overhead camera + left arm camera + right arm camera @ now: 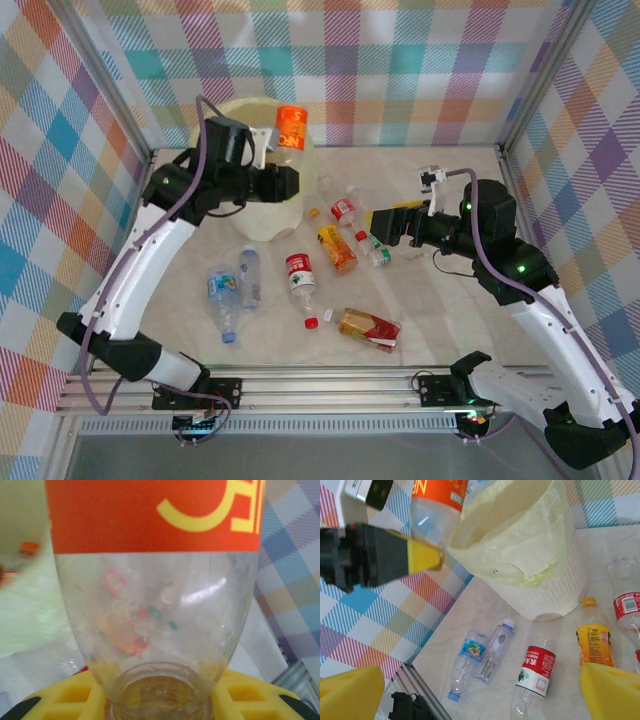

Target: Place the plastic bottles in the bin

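Left hand [270, 143] is clamped on the neck of the orange-label bottle [291, 125], with the bin [235, 105] just below it. Hard to say if it's fully over the opening, so I'd nudge it inward before letting go. Right hand [372, 222] is spread wide, holding nothing.

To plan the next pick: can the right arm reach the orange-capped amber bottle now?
Probably yes: the open right gripper hangs close beside the amber bottle, and nothing lies over it.
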Tool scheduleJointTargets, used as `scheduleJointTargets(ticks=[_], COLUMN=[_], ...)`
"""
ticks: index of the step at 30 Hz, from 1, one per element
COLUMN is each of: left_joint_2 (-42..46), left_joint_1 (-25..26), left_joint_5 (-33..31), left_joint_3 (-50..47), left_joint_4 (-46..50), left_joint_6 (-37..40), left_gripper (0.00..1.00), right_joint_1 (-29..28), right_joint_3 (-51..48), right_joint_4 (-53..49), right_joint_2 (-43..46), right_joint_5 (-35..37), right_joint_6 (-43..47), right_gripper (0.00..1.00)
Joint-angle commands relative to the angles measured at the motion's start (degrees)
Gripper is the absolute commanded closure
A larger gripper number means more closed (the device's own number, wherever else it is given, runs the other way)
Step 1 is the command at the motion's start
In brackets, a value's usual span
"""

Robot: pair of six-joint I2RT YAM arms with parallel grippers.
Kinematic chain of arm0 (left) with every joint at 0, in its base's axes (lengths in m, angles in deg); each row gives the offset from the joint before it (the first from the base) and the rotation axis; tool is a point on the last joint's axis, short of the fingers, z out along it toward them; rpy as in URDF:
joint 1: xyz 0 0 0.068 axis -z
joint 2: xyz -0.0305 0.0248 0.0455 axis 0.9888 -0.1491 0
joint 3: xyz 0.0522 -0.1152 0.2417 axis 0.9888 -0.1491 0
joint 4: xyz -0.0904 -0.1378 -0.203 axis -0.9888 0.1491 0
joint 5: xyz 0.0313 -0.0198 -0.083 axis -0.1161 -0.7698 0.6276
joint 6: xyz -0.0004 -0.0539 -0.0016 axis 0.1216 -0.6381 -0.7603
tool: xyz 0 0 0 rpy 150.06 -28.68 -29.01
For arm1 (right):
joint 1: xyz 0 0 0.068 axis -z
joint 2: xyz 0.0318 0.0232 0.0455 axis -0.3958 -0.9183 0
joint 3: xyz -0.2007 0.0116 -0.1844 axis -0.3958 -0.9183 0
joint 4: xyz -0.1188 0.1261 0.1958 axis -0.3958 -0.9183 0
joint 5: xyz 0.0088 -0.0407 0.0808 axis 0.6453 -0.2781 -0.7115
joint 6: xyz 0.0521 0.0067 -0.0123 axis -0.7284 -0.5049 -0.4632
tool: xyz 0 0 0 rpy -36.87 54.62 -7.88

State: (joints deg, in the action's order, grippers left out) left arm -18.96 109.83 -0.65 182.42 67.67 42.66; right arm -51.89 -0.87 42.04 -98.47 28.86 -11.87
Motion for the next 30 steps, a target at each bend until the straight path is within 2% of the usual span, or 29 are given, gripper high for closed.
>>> scheduleJointTargets(ticks=[1,7,16,30], left_joint_2=[-3.39,-11.4,-24.15,-32.1], left_joint_1=[-4.22,-9.34,-12.42,-14.52], left_joint_5=[-1.87,-3.29,-5.32,-6.6], left_joint_3=[5.8,16.44,28.44,31.39], left_joint_4=[6.95,10.76,15.84,18.77], left_joint_6=[2.01,3.84,6.2,9.32], left_gripper=[0.64,0.65,0.65,0.63], right_joint_1=[-0.34,-0.33,-0.32,-0.38], right_joint_3=[1.4,0.98,0.22,-1.59], right_joint_4=[-1.19,-2.05,-3.98,-4.62], right_joint_2=[0.22,0.25,0.81,0.98], right_joint_5=[0.78,1.41,2.89,3.08], right_joint_6=[1.83,1.57,1.48,-0.01], right_gripper=[0.0,0.0,0.0,0.0])
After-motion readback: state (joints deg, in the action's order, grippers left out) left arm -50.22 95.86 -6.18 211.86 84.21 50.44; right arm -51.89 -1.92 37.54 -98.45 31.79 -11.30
